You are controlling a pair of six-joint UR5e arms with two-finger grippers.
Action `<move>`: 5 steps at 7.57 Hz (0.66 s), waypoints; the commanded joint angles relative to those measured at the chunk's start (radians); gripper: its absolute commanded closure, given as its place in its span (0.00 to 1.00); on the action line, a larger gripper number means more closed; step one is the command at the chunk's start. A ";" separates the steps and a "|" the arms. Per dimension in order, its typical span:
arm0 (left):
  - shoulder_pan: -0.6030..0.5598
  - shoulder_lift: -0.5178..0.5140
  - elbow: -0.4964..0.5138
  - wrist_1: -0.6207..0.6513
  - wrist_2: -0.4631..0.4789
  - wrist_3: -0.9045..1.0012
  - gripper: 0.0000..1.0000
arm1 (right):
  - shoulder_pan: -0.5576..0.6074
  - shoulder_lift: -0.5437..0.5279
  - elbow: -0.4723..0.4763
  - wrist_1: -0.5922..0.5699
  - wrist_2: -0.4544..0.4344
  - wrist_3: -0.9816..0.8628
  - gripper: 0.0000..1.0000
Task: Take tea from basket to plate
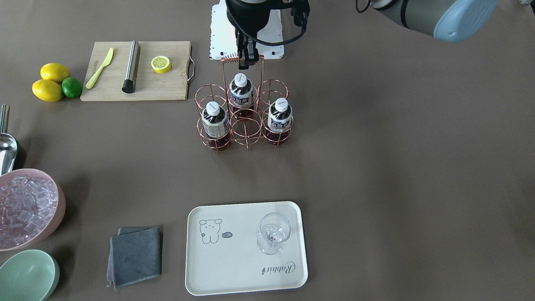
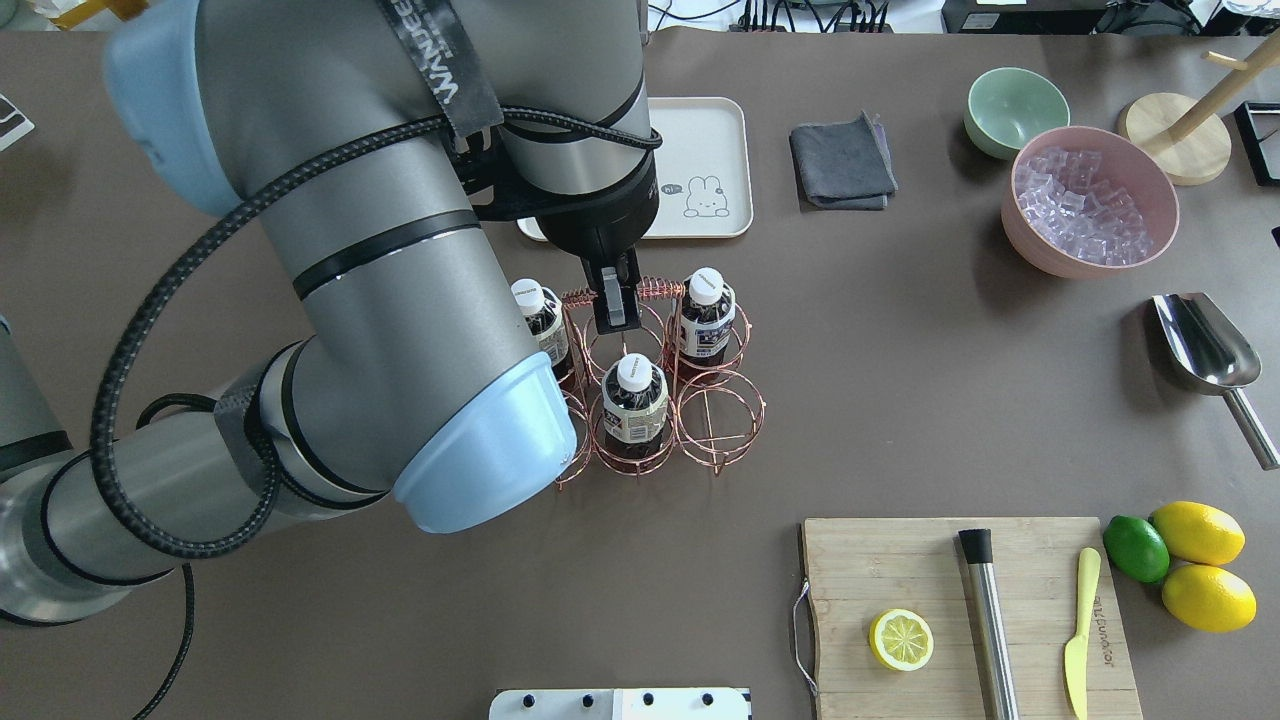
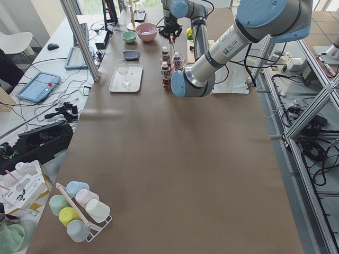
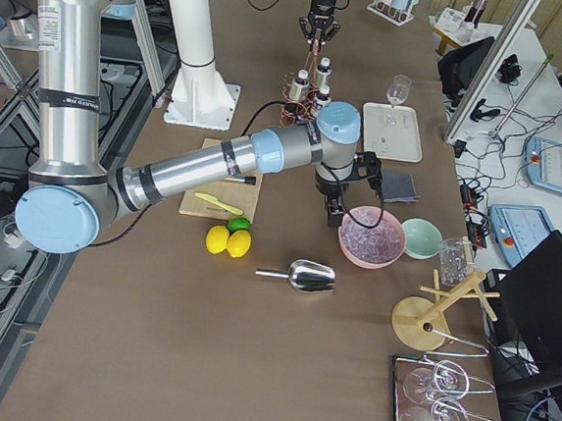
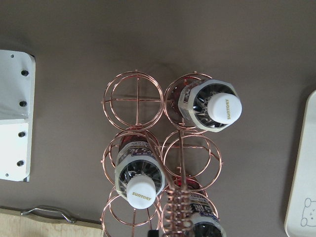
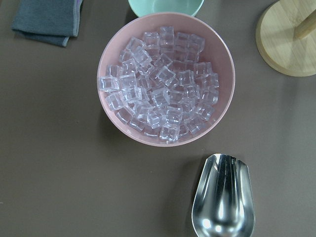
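Three tea bottles (image 1: pixel 215 119) (image 1: pixel 241 90) (image 1: pixel 280 115) stand upright in a copper wire basket (image 1: pixel 245 129) at mid-table. They also show in the overhead view (image 2: pixel 540 320) (image 2: pixel 633 400) (image 2: pixel 706 315). My left gripper (image 1: pixel 246 60) (image 2: pixel 615 300) is shut on the coiled handle at the top of the basket. The cream plate (image 1: pixel 234 263) (image 2: pixel 705 140) lies flat beyond the basket. My right gripper (image 4: pixel 335 210) hovers over the pink bowl; I cannot tell whether it is open or shut.
A wine glass (image 1: pixel 273 232) stands on the plate. A grey cloth (image 1: pixel 136 255), a green bowl (image 1: pixel 27 274), a pink bowl of ice (image 1: pixel 58 200) and a metal scoop (image 2: pixel 1205 345) lie on my right. A cutting board (image 1: pixel 138 88) holds a lemon half, beside lemons and a lime.
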 commanded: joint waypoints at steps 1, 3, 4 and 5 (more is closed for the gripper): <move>0.004 0.001 -0.007 -0.001 0.002 -0.001 1.00 | -0.007 0.031 0.008 0.000 0.001 -0.005 0.01; 0.004 0.001 -0.012 -0.001 0.000 -0.001 1.00 | -0.011 0.057 0.016 0.001 0.028 0.006 0.01; 0.004 0.001 -0.013 -0.001 0.000 -0.001 1.00 | -0.013 0.074 0.025 0.001 0.042 0.004 0.00; 0.004 0.006 -0.013 -0.003 0.000 -0.003 1.00 | -0.013 0.086 0.029 0.001 0.041 -0.008 0.00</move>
